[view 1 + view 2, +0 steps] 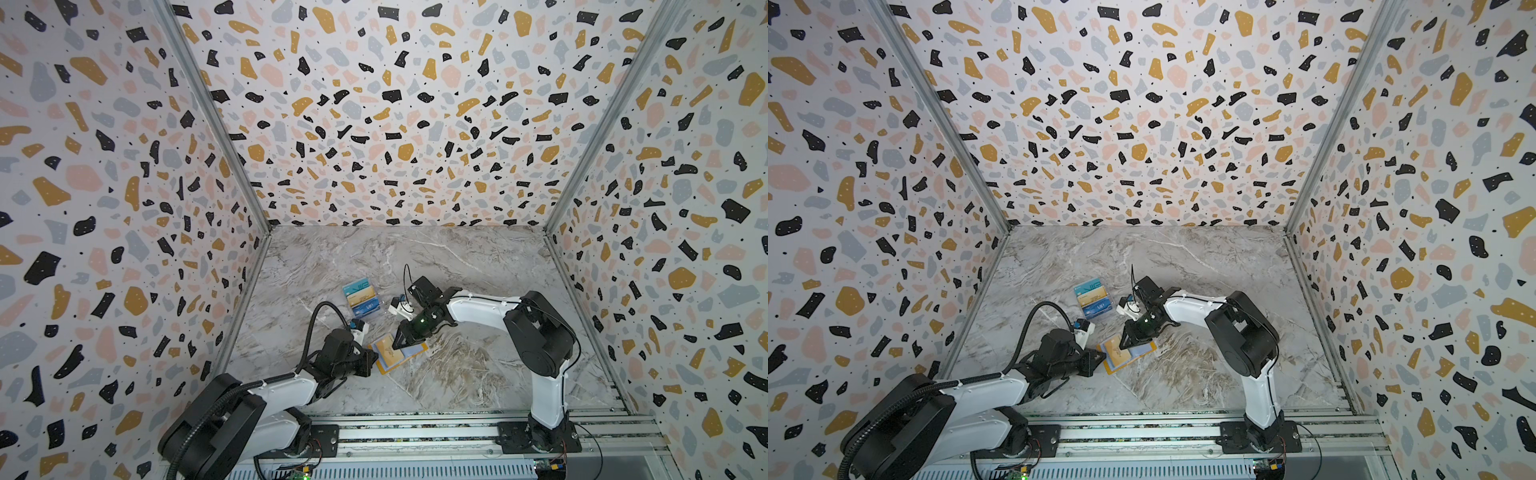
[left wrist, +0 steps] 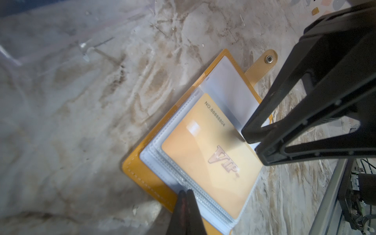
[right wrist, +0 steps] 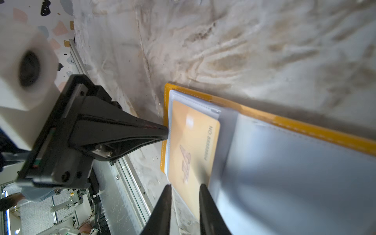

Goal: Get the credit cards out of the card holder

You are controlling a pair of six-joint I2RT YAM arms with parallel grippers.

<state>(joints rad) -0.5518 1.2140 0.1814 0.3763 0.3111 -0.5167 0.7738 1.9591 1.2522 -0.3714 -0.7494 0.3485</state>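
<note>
- The fingers of your left gripper (image 2: 186, 193) are pressed tight together. Their tips are against one edge of the open orange-yellow stitched card holder (image 2: 146, 179), and you cannot tell whether they pinch a sleeve.
- The fingers of your right gripper (image 3: 185, 186) stand a narrow gap apart, straddling the opposite edge of the beige-gold plastic card (image 2: 211, 158) lettered "VIP". Whether they grip it is unclear.
- That card lies face up on the holder, among its clear plastic sleeves.
- The holder lies flat on the grey marble-patterned tabletop (image 1: 457, 266) between your two arms.
- An empty clear sleeve page (image 3: 295, 173) lies just beside the card, under your right gripper.
- A snap tab (image 2: 264, 63) sticks out past the holder's edge.
- Your right gripper hides the holder's middle in both top views.
- Three loose cards (image 1: 361, 297), teal, beige-gold and dark blue, lie in a row beyond the holder, apart from it.
</note>
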